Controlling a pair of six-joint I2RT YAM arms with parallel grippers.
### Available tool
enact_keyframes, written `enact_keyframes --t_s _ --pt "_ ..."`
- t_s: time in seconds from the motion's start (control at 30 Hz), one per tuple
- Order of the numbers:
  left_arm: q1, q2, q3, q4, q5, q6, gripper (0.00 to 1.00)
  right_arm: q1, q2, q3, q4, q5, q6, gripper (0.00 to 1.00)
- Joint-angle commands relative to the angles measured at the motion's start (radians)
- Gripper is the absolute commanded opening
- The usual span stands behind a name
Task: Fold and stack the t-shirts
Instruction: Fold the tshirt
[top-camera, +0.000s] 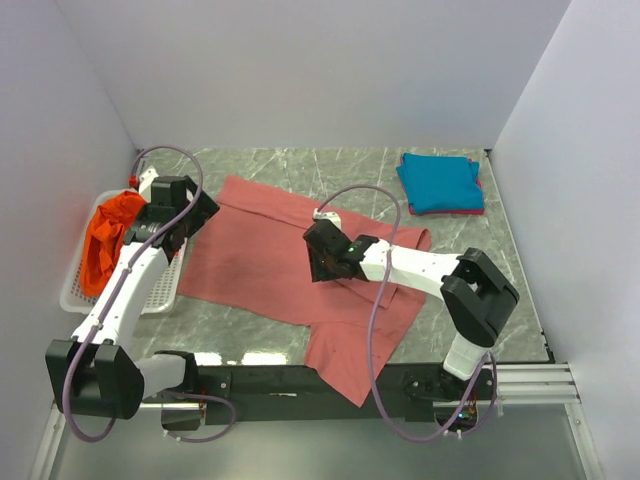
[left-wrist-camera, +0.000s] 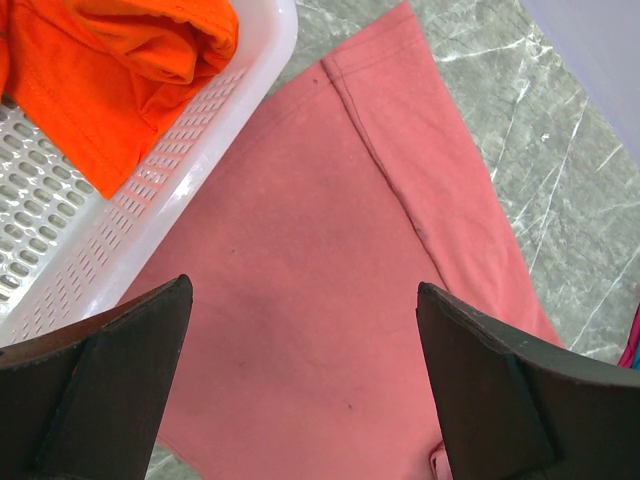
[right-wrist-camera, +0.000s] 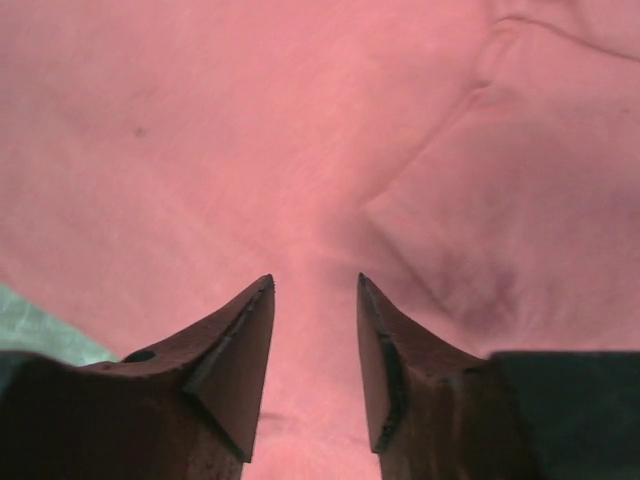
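The salmon-red t-shirt (top-camera: 265, 265) lies on the table with its far side folded over and one sleeve hanging over the near edge. My left gripper (top-camera: 207, 212) hovers over its hem end by the basket; in the left wrist view it (left-wrist-camera: 302, 285) is wide open and empty above the cloth (left-wrist-camera: 320, 200). My right gripper (top-camera: 320, 268) is low over the shirt's middle; in the right wrist view it (right-wrist-camera: 315, 280) is slightly open, with only wrinkled cloth (right-wrist-camera: 200, 120) below it. The orange t-shirt (top-camera: 110, 235) lies bunched in the basket. The teal t-shirt (top-camera: 440, 183) lies folded at the back right on the magenta one (top-camera: 479, 185).
The white mesh basket (top-camera: 160, 290) stands at the table's left edge, close to my left arm, and also shows in the left wrist view (left-wrist-camera: 190, 150). White walls enclose the left, back and right sides. Grey marble table (top-camera: 500, 260) shows to the right of the shirt.
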Motion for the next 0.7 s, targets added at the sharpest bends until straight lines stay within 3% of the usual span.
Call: enact_keyframes --t_s 0.0,0.37,0.5,0.67 --pt "-0.002 -0.035 -0.011 0.01 -0.023 -0.015 0.99 0.039 -0.059 0.023 0.035 0.017 -0.044 0.47" --pt "-0.002 0.082 0.062 0.109 0.03 0.014 1.0 0.07 -0.193 -0.004 0.019 0.04 -0.1 0.57" --pt "-0.005 0.192 0.111 0.203 0.127 0.057 0.99 -0.049 -0.279 -0.075 -0.009 0.05 -0.044 0.64" --pt "-0.019 0.414 0.205 0.318 0.24 0.086 0.99 -0.292 -0.27 -0.128 -0.034 -0.001 -0.032 0.73"
